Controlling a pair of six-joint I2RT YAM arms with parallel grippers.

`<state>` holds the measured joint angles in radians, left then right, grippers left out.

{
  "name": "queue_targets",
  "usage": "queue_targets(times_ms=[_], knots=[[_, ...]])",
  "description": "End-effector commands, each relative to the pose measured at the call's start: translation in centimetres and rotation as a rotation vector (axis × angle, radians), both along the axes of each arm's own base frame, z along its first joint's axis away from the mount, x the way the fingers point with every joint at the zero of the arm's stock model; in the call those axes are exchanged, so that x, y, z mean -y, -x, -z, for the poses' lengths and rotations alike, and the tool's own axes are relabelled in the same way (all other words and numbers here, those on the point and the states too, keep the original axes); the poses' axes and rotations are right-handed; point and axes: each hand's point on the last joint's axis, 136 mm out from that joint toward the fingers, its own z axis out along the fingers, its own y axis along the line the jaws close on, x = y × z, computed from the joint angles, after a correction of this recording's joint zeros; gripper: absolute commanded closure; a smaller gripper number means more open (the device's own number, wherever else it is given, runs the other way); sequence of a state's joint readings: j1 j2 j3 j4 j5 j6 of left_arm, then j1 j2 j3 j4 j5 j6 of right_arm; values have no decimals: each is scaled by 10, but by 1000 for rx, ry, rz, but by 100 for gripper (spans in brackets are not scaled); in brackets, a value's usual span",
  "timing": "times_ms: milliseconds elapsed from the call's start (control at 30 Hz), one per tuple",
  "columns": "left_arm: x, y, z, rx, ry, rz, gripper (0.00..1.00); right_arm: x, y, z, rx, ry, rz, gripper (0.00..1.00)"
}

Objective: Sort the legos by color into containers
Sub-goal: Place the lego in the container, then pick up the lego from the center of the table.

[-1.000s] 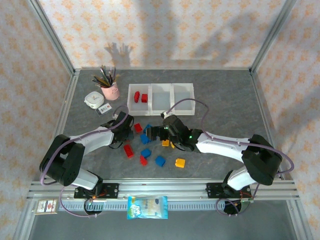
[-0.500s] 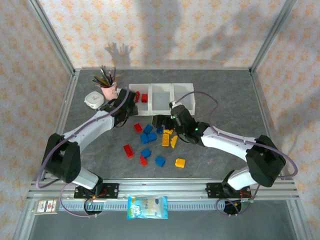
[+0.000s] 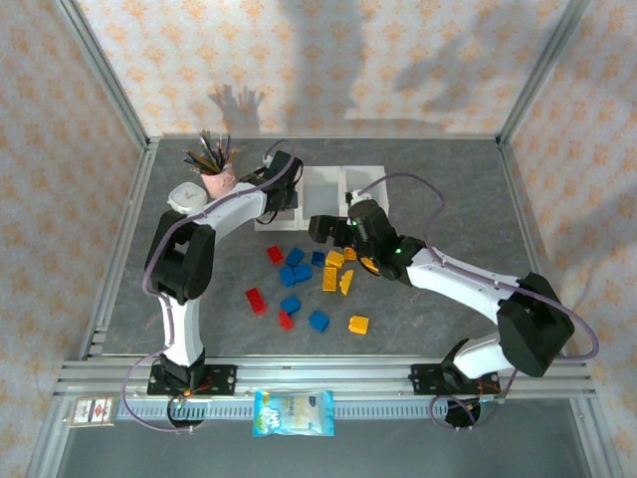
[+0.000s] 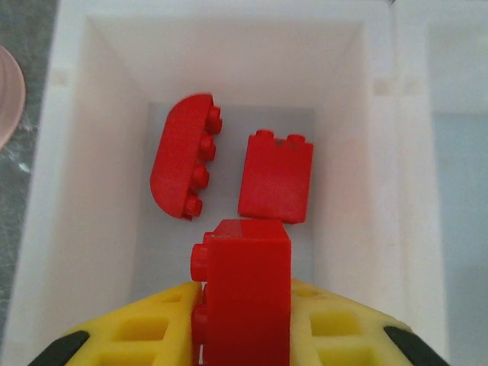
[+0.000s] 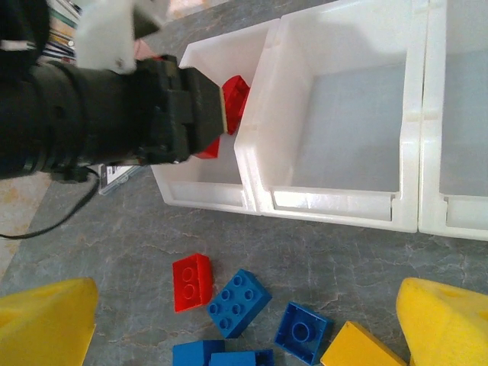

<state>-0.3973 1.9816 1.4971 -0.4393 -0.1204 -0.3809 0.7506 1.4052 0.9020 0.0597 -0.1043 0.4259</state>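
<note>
The left arm rises from its base, folds at the elbow and stretches its forearm far across the tabletop to the left bin of the three joined white containers. Its left tool points down into that bin, the yellow fingers closed narrowly on a red brick held over the bin's near end. On the bin floor lie a rounded red brick and a square red brick, just beside each other but apart.

The right arm bends sharply at its elbow by the right side of the tabletop and runs its forearm inward and away from the bases. Its right tool hangs above the near front of the containers, beside the left arm's wrist. The yellow fingers stand wide apart with nothing between them. Ahead of it, the middle bin and right bin hold no bricks.

The loose legos lie scattered on the tabletop in front of the containers, between the two arms. Nearest the bins are a red two-stud brick, a blue six-stud brick touching its corner, a small blue brick and a yellow-orange brick. Nearer the bases lie two more red bricks, two blue bricks and a lone yellow-orange brick.
</note>
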Motion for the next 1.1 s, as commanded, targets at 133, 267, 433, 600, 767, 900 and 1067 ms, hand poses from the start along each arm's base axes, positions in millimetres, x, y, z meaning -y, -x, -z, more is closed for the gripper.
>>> queue_targets(times_ms=[133, 267, 433, 600, 767, 900, 1067], knots=[[-11, 2, 1, -37, -54, -6, 62, -1, -8, -23, 55, -6, 6, 0], [-15, 6, -7, -27, -64, -10, 55, 0, -8, -29, 69, 2, 3, 0], [-14, 17, -37, 27, -8, -10, 54, 2, -6, -36, 80, 11, -5, 0], [-13, 42, -56, 68, 61, -8, 52, 0, 1, -19, 38, 25, -38, 0], [-19, 79, -53, 79, 85, -46, 50, -7, 10, 3, -24, 51, -83, 0], [-22, 108, -41, 57, 84, -77, 48, -15, 22, 16, -44, 75, -111, 0], [-17, 140, -21, 37, 145, -115, 45, -25, 35, 36, -73, 82, -137, 0]])
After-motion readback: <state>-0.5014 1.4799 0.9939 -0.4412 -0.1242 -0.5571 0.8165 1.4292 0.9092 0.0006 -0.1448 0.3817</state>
